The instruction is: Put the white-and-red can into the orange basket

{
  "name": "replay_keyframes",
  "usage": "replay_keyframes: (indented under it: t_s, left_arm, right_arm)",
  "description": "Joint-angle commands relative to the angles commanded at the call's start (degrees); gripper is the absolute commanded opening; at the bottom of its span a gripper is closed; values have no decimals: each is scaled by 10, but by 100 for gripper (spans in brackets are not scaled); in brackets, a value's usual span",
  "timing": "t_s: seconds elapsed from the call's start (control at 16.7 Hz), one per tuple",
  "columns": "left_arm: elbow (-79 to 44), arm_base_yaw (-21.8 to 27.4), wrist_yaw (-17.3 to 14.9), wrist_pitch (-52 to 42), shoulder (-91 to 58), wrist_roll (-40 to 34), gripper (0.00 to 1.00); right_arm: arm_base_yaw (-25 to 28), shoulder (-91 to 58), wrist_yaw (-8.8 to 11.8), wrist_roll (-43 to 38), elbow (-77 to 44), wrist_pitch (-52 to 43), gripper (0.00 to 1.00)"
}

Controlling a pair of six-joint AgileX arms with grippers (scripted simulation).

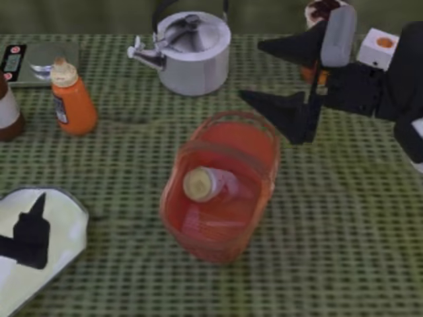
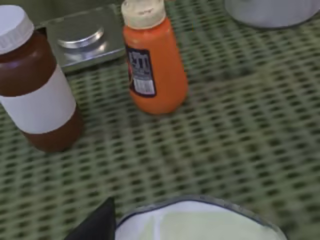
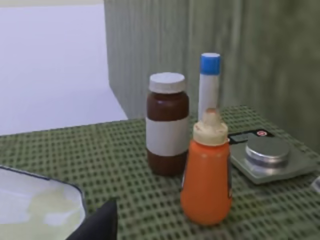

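Note:
The white-and-red can (image 1: 208, 183) lies on its side inside the orange basket (image 1: 264, 142), near the table's middle, with its beige top facing the left. My right gripper (image 1: 251, 70) hovers open and empty above the basket's far right rim, apart from the can. Its own wrist view shows only one dark finger (image 3: 97, 222) and neither the can nor the basket. My left gripper (image 1: 30, 228) is parked at the near left over a white plate (image 1: 63, 221), open, with one finger (image 2: 95, 225) showing and nothing held.
A grey kettle (image 1: 195, 53) stands behind the basket. An orange squeeze bottle (image 1: 73, 99), a brown jar (image 1: 8, 112) and a scale (image 1: 33, 63) are at the far left. A white cube (image 1: 378, 46) and a cup (image 1: 322, 10) sit at the far right.

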State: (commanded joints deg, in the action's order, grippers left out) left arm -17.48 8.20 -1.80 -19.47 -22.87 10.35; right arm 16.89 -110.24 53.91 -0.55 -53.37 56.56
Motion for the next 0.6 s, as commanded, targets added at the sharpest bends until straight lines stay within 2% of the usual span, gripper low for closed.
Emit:
replay_keyframes:
  t_s: [0.24, 0.6]
  left_arm:
    - [-177, 64, -4, -136, -185, 96, 100]
    - [-505, 168, 1, -331, -488, 271, 100]
  right_arm:
    - [-29, 188, -95, 5, 104, -100, 100]
    - [-79, 521, -266, 8, 278, -280, 100]
